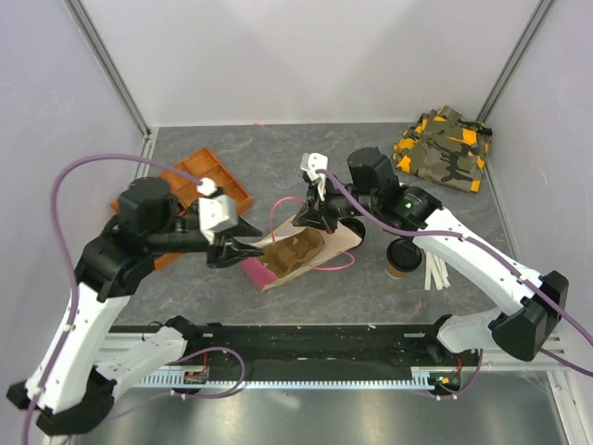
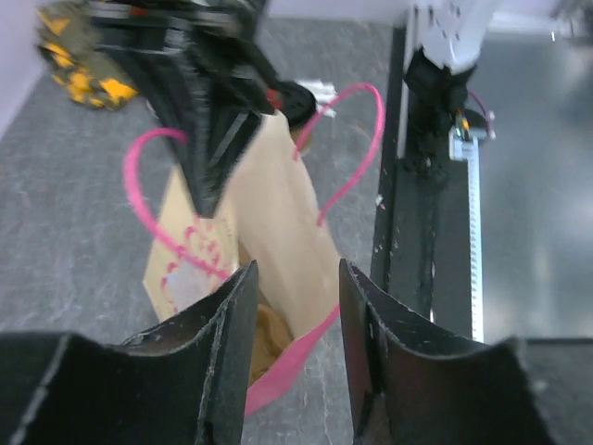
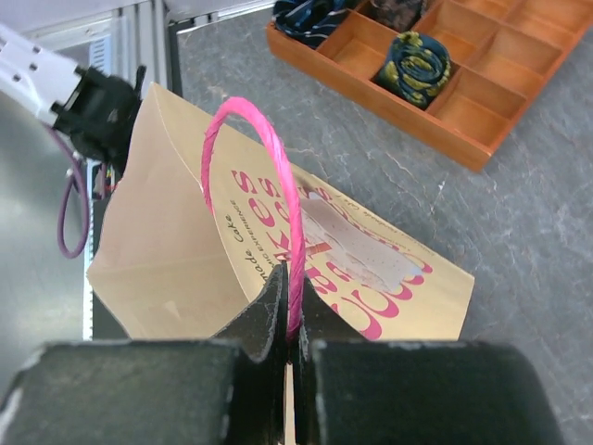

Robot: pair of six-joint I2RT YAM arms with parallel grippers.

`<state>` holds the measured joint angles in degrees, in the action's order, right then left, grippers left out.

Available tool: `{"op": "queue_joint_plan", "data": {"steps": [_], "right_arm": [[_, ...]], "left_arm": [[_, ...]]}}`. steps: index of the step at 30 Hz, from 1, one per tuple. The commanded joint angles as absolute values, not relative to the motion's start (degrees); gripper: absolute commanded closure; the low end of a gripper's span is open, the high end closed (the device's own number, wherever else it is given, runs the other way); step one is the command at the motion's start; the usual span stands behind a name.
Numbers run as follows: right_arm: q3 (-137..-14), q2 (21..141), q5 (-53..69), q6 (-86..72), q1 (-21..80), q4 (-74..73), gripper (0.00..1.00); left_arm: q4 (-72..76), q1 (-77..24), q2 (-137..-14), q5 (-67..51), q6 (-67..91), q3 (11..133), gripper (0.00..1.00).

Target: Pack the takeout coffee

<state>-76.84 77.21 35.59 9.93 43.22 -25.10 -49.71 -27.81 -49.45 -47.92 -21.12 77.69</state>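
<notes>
Two grippers, one paper bag (image 1: 301, 248), two takeout coffees (image 1: 402, 258) on the bench (image 1: 293, 170). Entry one, right gripper (image 3: 290, 311): clenched on the bag's pink handle (image 3: 274, 176), likely raising one side so the mouth gapes. Entry two, left gripper (image 2: 295, 278): released, fingers apart at the pink-edged rim of the mouth, seemingly placed to steady or spread the opening. The paper bag stands upright, mouth facing up, pink lettering on its side. The takeout coffees stand upright with their black lids on, just right of the bag under the right arm. They are not yet packed and are presumably waiting until the bag is held open. Orange tray (image 1: 222, 176): behind the left arm and partly covered by it; rolled items in its compartments, kind unclear. Camouflage cloth (image 1: 443, 148): far right corner. White sticks (image 1: 435, 274) beside the cups: too small to identify. Bag contents: a brown shape, hard to make out.
</notes>
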Motion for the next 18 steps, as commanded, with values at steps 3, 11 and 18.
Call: {"op": "queue_joint_plan", "data": {"steps": [3, 11, 18], "right_arm": [[-81.2, 81.55, 30.41, -2.36, 43.24, -22.85, 1.0], [-84.99, 83.41, 29.61, -9.75, 43.24, -24.87, 1.0], [-89.56, 87.97, 30.85, -14.76, 43.07, -26.98, 1.0]], "left_arm": [[-52.82, -42.78, -55.97, -29.19, -24.88, 79.97, 0.63], [-51.33, -47.64, -64.42, -12.14, -24.96, 84.11, 0.8], [-52.03, -48.25, -66.44, -7.65, -29.0, 81.74, 0.83]]}}
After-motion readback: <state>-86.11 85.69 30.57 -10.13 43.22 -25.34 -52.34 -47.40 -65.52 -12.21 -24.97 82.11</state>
